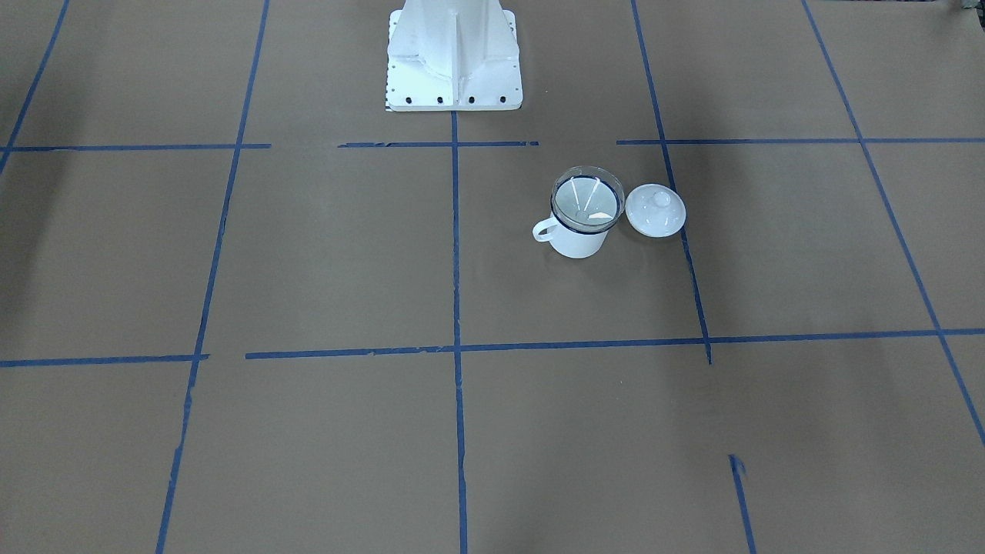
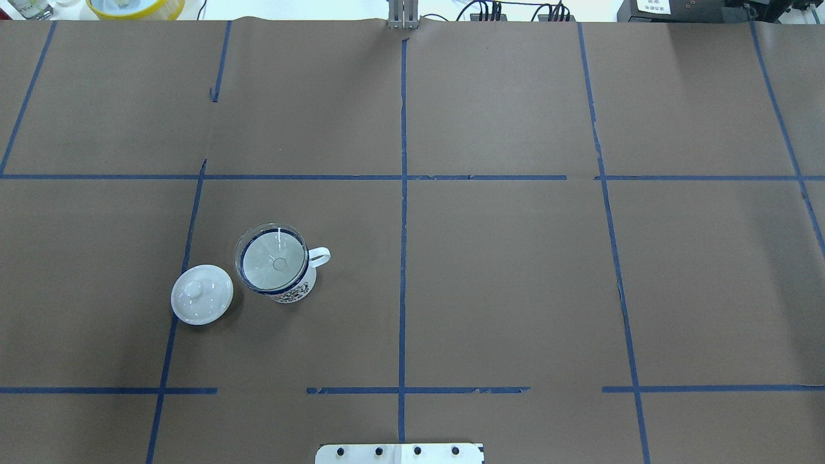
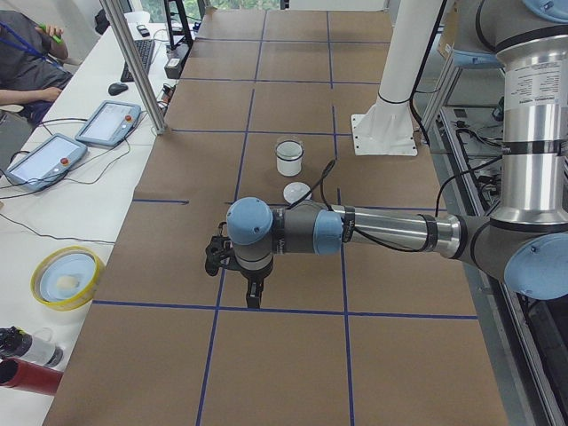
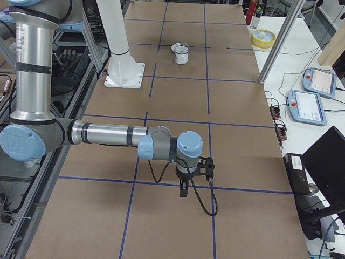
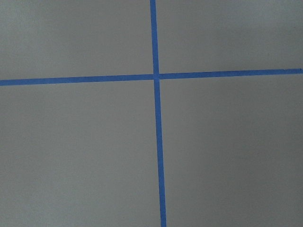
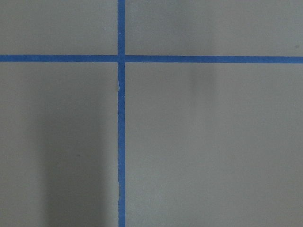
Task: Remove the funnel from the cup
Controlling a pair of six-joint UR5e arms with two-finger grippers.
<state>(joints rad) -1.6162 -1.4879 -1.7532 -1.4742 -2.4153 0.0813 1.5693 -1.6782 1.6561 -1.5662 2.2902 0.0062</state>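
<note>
The clear funnel (image 1: 587, 198) sits upright in the white cup (image 1: 577, 242), which has a dark blue rim and a loop handle. In the overhead view the funnel (image 2: 274, 258) and cup (image 2: 296, 291) stand left of the centre line. Both also show small in the exterior left view (image 3: 289, 158) and the exterior right view (image 4: 181, 54). My left gripper (image 3: 253, 297) hangs over bare paper, well short of the cup. My right gripper (image 4: 183, 191) hangs far from it. Neither shows in the overhead or front views, so I cannot tell if they are open or shut. Both wrist views show only paper and tape.
A white domed lid (image 2: 202, 294) with a knob lies beside the cup, opposite its handle. The robot base (image 1: 454, 61) stands at the table's edge. Blue tape lines grid the brown paper. A yellow bowl (image 3: 67, 277), tablets (image 3: 44, 160) and a metal post (image 3: 133, 62) stand off the far side.
</note>
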